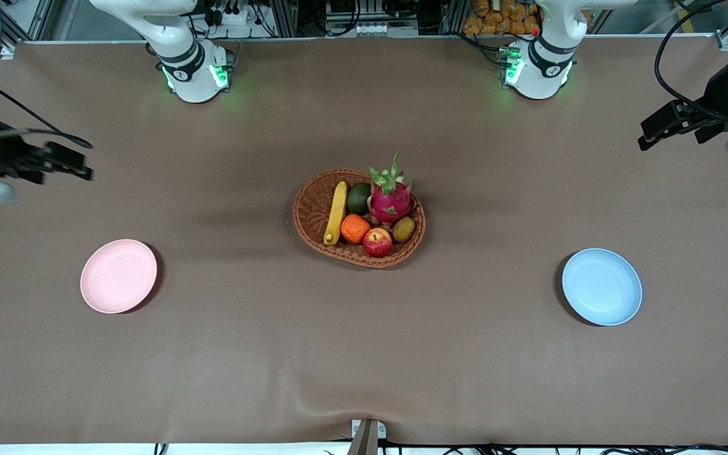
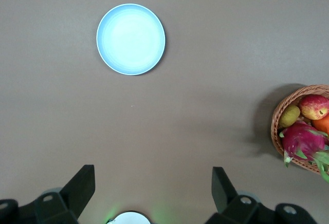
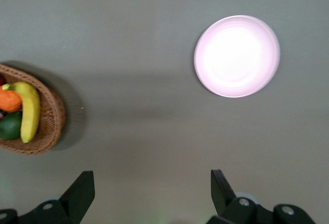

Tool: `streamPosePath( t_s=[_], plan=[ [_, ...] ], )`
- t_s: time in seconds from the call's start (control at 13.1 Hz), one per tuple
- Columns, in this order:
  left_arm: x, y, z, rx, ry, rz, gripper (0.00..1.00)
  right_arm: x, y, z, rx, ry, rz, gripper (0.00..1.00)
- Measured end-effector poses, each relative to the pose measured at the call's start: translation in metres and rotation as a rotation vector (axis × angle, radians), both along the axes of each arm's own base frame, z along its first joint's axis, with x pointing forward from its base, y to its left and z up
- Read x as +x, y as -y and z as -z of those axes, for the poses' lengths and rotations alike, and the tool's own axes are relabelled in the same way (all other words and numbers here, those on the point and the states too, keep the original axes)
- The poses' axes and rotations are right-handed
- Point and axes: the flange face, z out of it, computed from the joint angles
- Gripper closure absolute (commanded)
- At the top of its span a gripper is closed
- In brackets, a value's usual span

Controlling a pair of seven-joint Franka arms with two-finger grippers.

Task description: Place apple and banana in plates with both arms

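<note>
We see the apple (image 1: 377,242) lying in the wicker basket (image 1: 311,208) at the middle of the table (image 1: 364,354), at the basket's edge nearest the front camera. The banana (image 1: 336,213) lies in the same basket, along the side toward the right arm's end of the table, with the orange fruit (image 1: 355,228) between it and the apple. A dragon fruit (image 1: 390,197), an avocado (image 1: 359,198) and a kiwi (image 1: 404,229) share the basket.

The 2 plates sit empty and well apart from the basket: the pink plate (image 1: 119,276) toward the right arm's end, the blue plate (image 1: 601,287) toward the left arm's end, both nearer the front camera than the basket.

The left end effector (image 2: 153,190) hangs over bare table at its own end, its fingers (image 2: 79,188) spread wide and holding nothing. The right end effector (image 3: 152,193) hangs over bare table at its own end, likewise spread and empty.
</note>
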Motion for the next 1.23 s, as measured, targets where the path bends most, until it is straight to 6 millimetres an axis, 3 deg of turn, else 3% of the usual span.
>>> streamPosePath(
  t_s=[0.31,0.69,1.07,1.23],
  plan=[
    [-0.003,0.002,0.001,0.002,-0.019,0.004,0.00,0.024,-0.061,0.054,0.040,-0.040,-0.088,0.00],
    [-0.004,0.006,0.002,0.003,-0.029,0.012,0.00,0.042,-0.168,0.122,0.102,-0.013,-0.226,0.00],
    [-0.003,0.005,0.003,0.003,-0.032,0.010,0.00,0.040,-0.267,0.193,0.161,0.034,-0.338,0.00],
    [-0.003,0.005,0.004,0.003,-0.034,0.010,0.00,0.035,-0.304,0.212,0.178,0.075,-0.374,0.00]
  ],
)
